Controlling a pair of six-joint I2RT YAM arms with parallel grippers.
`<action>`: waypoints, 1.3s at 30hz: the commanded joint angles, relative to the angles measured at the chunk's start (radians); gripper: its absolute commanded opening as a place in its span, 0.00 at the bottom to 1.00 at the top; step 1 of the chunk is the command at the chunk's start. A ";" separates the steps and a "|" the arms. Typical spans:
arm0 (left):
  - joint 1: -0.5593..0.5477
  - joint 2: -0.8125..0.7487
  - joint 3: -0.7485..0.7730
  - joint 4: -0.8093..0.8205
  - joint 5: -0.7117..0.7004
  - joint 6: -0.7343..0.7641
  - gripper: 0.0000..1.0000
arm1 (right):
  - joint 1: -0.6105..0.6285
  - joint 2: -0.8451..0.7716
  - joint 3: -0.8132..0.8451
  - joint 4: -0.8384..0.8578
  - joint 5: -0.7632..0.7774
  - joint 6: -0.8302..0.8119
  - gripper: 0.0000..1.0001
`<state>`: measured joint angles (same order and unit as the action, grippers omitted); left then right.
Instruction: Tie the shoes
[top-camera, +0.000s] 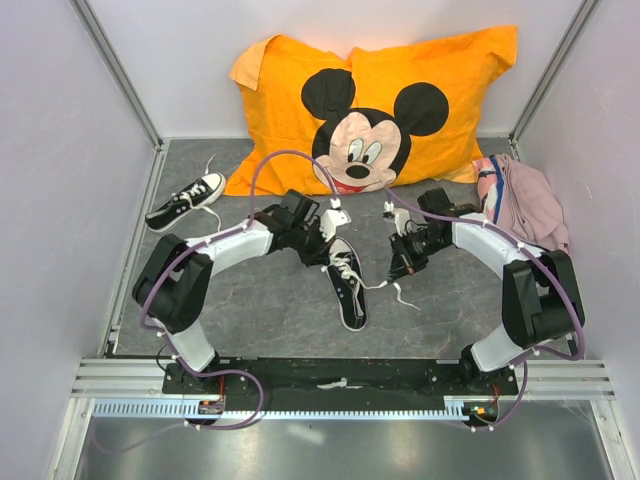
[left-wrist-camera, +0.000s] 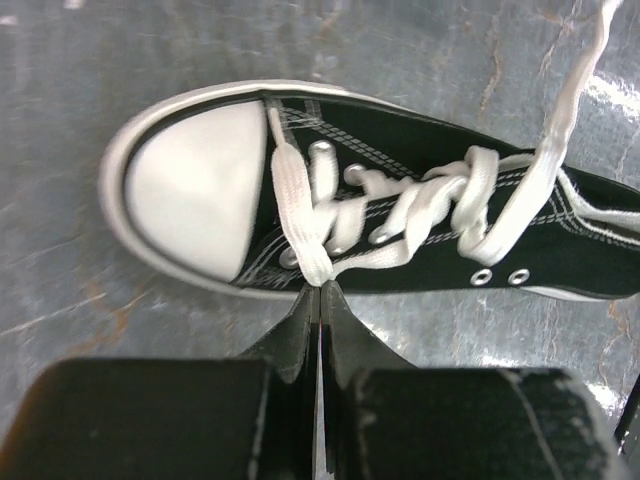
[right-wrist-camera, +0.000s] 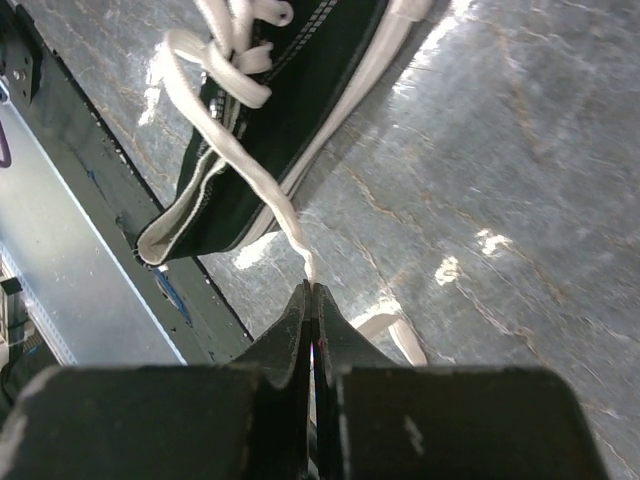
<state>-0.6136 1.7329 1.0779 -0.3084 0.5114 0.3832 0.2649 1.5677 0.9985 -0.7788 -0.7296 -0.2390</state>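
Note:
One black shoe (top-camera: 346, 284) with a white toe cap lies in the middle of the grey mat, toe toward the back wall. My left gripper (left-wrist-camera: 320, 290) is shut on a loop of its white lace (left-wrist-camera: 305, 235), beside the toe cap (left-wrist-camera: 195, 185). My right gripper (right-wrist-camera: 312, 290) is shut on the thin end of another lace strand (right-wrist-camera: 265, 190), which runs up to the shoe's (right-wrist-camera: 265, 120) eyelets. In the top view the left gripper (top-camera: 327, 252) sits at the shoe's left, the right gripper (top-camera: 400, 268) to its right. A second shoe (top-camera: 186, 201) lies alone at the back left.
An orange Mickey Mouse pillow (top-camera: 370, 110) leans against the back wall. A pink cloth bundle (top-camera: 527, 200) sits at the back right, close to the right arm. White walls enclose the mat on three sides, and a metal rail (top-camera: 340, 385) runs along the near edge.

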 joint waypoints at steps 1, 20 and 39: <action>0.072 -0.113 -0.016 0.031 0.093 -0.050 0.02 | 0.042 -0.011 -0.001 0.032 -0.033 0.004 0.00; 0.084 0.063 0.019 0.054 0.029 -0.280 0.01 | 0.198 0.196 0.023 0.119 0.015 0.092 0.00; 0.106 0.025 -0.021 0.095 0.041 -0.323 0.02 | 0.200 0.190 0.049 0.129 0.025 0.109 0.00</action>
<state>-0.5323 1.8378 1.0859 -0.2340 0.5510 0.0753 0.5072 1.8103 1.0267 -0.6319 -0.7166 -0.1127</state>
